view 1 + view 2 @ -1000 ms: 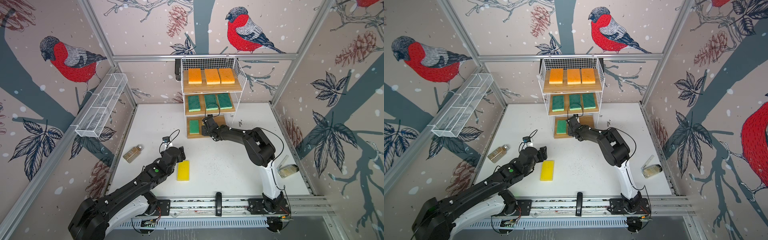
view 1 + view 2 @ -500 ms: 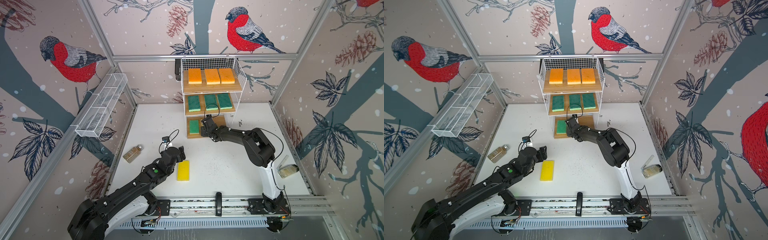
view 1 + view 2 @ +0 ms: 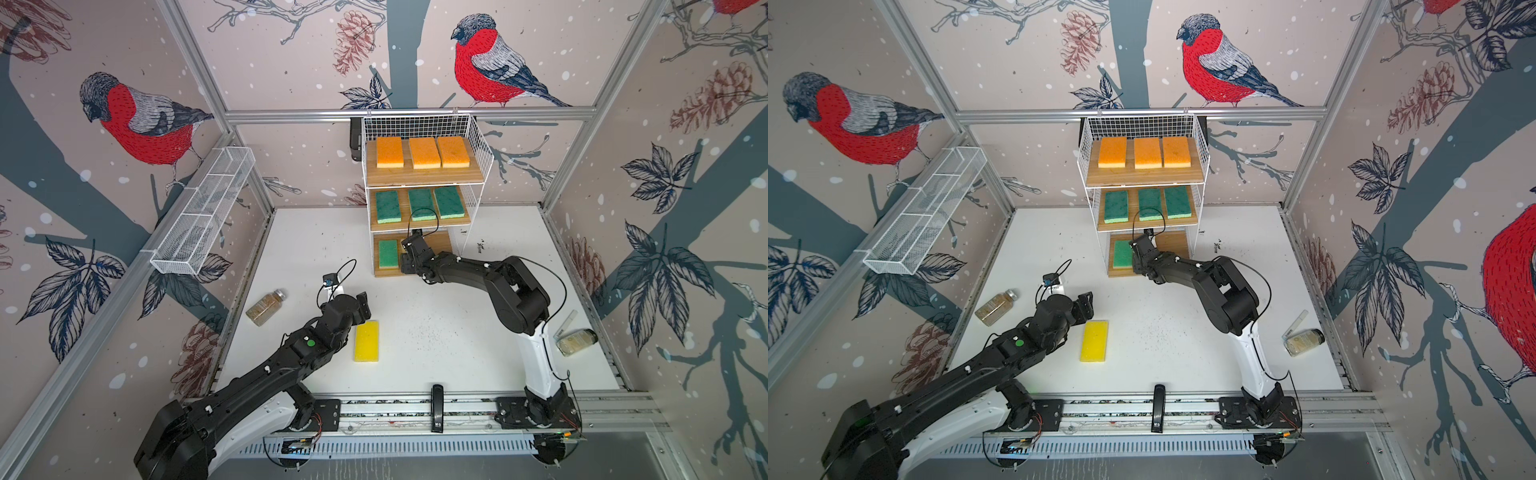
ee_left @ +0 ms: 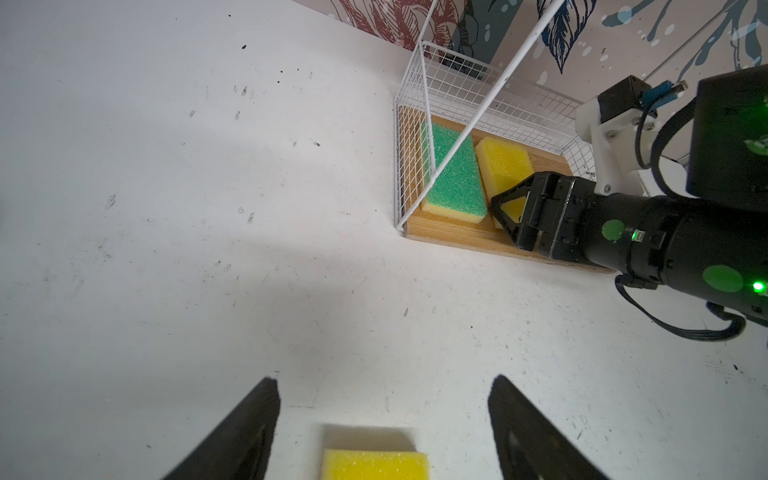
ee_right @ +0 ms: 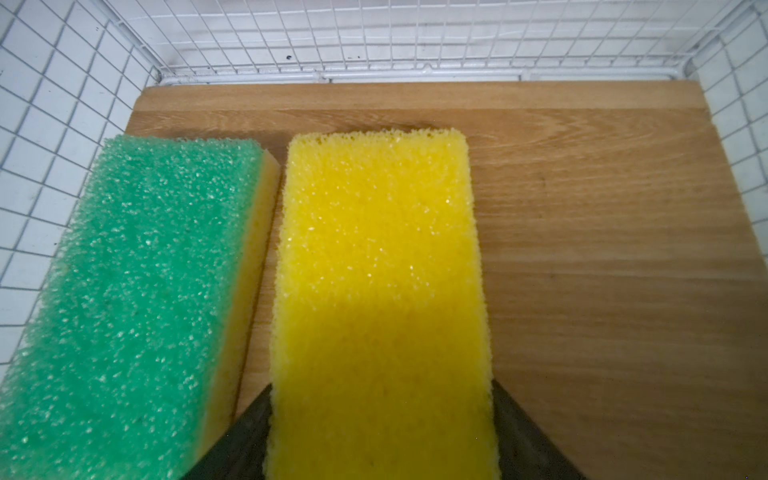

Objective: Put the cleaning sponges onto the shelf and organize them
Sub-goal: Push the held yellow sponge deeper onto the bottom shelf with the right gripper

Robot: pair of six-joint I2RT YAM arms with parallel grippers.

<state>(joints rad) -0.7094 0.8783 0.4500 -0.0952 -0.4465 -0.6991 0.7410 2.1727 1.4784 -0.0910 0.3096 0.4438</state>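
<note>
- R claw [image 5: 380, 397] clamped on yellow sponge [image 5: 378, 249], one finger on each long side. Sponge is centre of the wrist frame, on bottom board [image 5: 602, 249], just beside lone green sponge [image 5: 145, 270] at left, w/ a narrow gap.
- Shelf [image 3: 478, 137] is upper centre in both top views: 3 orange sponges [image 3: 424, 152] on top board, 3 green sponges [image 3: 422, 204] on mid board.
- L claw [image 4: 382, 382] has jaws wide apart & empty, right by 2nd yellow sponge [image 3: 366, 340] on table [image 3: 436, 324], lower centre of a top view.
- Step, I reckon: seating the first yellow in the bottom board's mid slot, nearly done.
- Next prob. needs: let go, back out w/o dragging the sponge, then bring 2nd yellow to the bare right slot.
</note>
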